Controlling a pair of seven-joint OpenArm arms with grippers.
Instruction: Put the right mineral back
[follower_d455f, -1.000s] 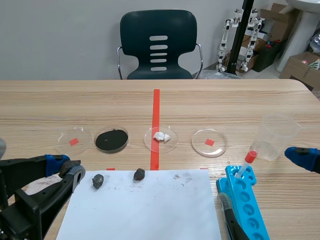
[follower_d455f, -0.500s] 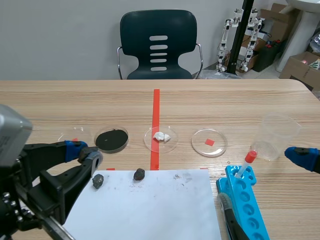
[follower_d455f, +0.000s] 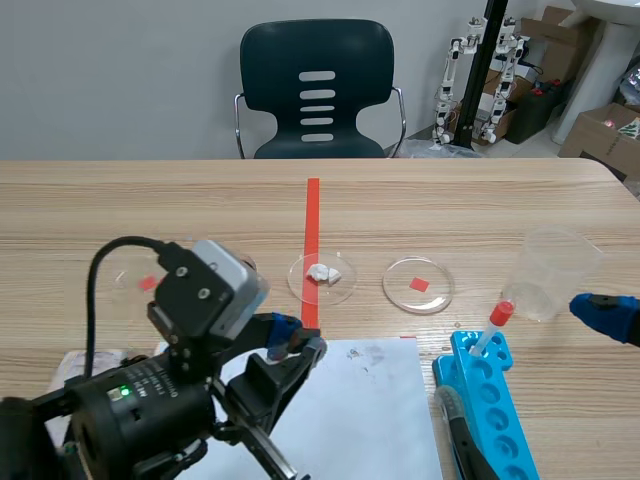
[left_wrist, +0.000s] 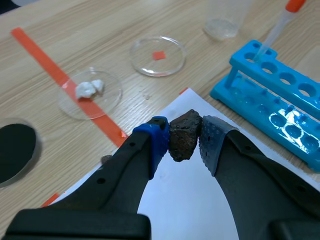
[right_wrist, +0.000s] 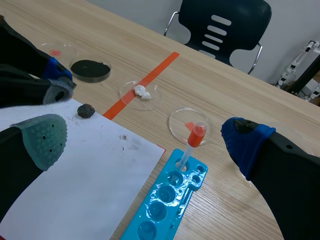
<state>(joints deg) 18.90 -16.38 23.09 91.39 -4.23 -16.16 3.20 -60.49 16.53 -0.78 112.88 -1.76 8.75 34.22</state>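
Dark mineral (left_wrist: 184, 141) clamped in left claw (left_wrist: 185, 136) above white paper (left_wrist: 187, 202); right claw (right_wrist: 145, 137) wide apart

Left arm (follower_d455f: 180, 400) is screening the black dish (left_wrist: 12, 150), and the mineral (left_wrist: 184, 135) gripped in the left hand (follower_d455f: 298, 338), from the scene view; the right hand (follower_d455f: 606, 315) is running off the edge, one blue pad (follower_d455f: 590, 306) showing.

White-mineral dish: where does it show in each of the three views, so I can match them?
Scene view: white-mineral dish mid-table, left of the right-hand red-square dish.
Left wrist view: it lies between that dish and the black dish.
Right wrist view: it is again between those two.
Shared landmark: the orange-red tape line runs under it.
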